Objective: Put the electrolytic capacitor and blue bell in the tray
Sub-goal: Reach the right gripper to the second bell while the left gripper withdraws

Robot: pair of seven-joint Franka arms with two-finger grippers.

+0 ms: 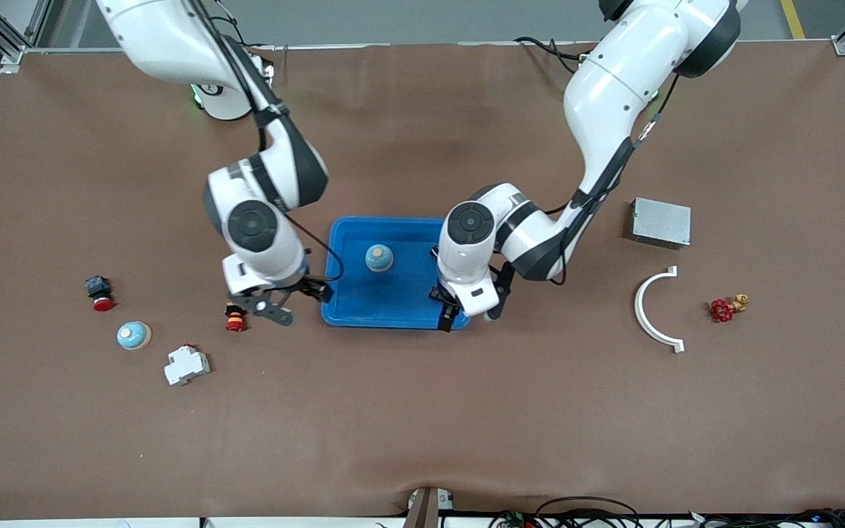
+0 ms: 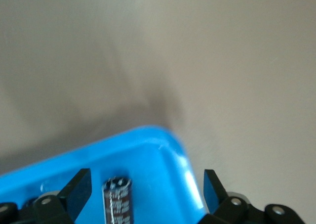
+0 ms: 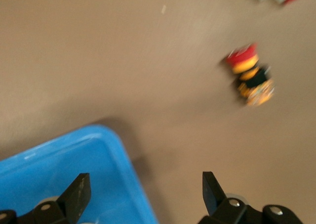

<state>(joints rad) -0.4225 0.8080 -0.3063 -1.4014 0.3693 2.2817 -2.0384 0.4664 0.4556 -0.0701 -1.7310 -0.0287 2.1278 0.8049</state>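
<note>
The bright-blue tray (image 1: 364, 302) lies mid-table. A blue bell (image 1: 379, 257) with a tan base stands in it. A second blue bell (image 1: 133, 335) sits on the table toward the right arm's end. My left gripper (image 1: 470, 317) is open over the tray's corner. In the left wrist view, my left gripper (image 2: 146, 184) has its fingers wide apart and a dark electrolytic capacitor (image 2: 117, 200) lies on the tray floor (image 2: 153, 159) between them, touched by neither. My right gripper (image 1: 305, 297) is open and empty over the tray's edge (image 3: 59, 169) at the right arm's end; the right wrist view (image 3: 145, 184) shows nothing between its fingers.
A red-and-orange push button (image 1: 235, 317) lies just beside my right gripper, and it also shows in the right wrist view (image 3: 252, 75). A red-capped button (image 1: 100, 293) and a white breaker (image 1: 186, 364) lie toward the right arm's end. A grey metal box (image 1: 660, 222), a white curved piece (image 1: 655, 312) and a red valve (image 1: 725, 308) lie toward the left arm's end.
</note>
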